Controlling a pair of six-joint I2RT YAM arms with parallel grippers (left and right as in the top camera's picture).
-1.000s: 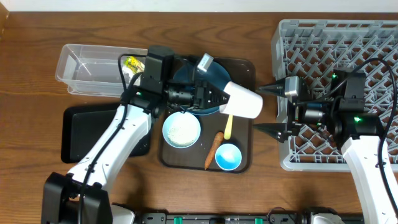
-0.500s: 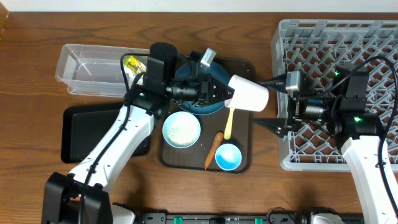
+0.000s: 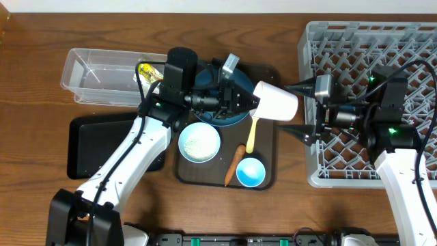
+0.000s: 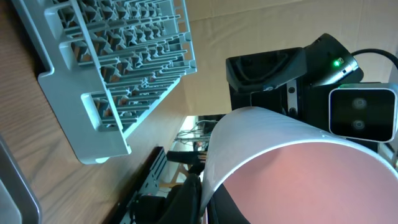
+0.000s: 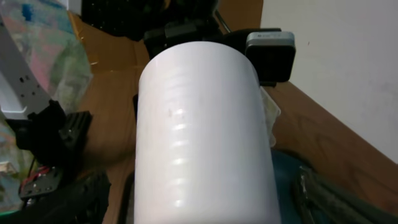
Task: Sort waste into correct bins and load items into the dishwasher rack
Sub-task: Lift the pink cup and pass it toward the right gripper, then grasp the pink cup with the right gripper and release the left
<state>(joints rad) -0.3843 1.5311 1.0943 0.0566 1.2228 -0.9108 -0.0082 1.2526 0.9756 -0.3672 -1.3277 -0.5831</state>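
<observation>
My left gripper [image 3: 247, 102] is shut on the rim of the white cup [image 3: 275, 102], holding it sideways in the air above the tray's right edge. In the left wrist view its dark fingers [image 4: 202, 196] pinch the cup [image 4: 292, 168] wall, with the pinkish inside showing. The right gripper [image 3: 298, 109] stands open, one finger on each side of the cup's base and not touching it. Seen from the right wrist, the cup [image 5: 199, 137] fills the gap between the fingers. The grey dishwasher rack [image 3: 369, 41] lies under the right arm.
The dark brown tray [image 3: 266, 74] carries a blue plate [image 3: 229, 116], a white bowl [image 3: 199, 142] of rice, a carrot [image 3: 234, 165], a light-blue cup [image 3: 250, 171] and a yellow spoon [image 3: 250, 137]. At the left sit a clear tub [image 3: 102, 72] holding a yellow-green wrapper [image 3: 145, 69] and a black bin [image 3: 89, 143].
The left arm has carried the cup to the right and slightly up, so its base now sits between the right gripper's fingers. Those fingers have drawn in a little.
</observation>
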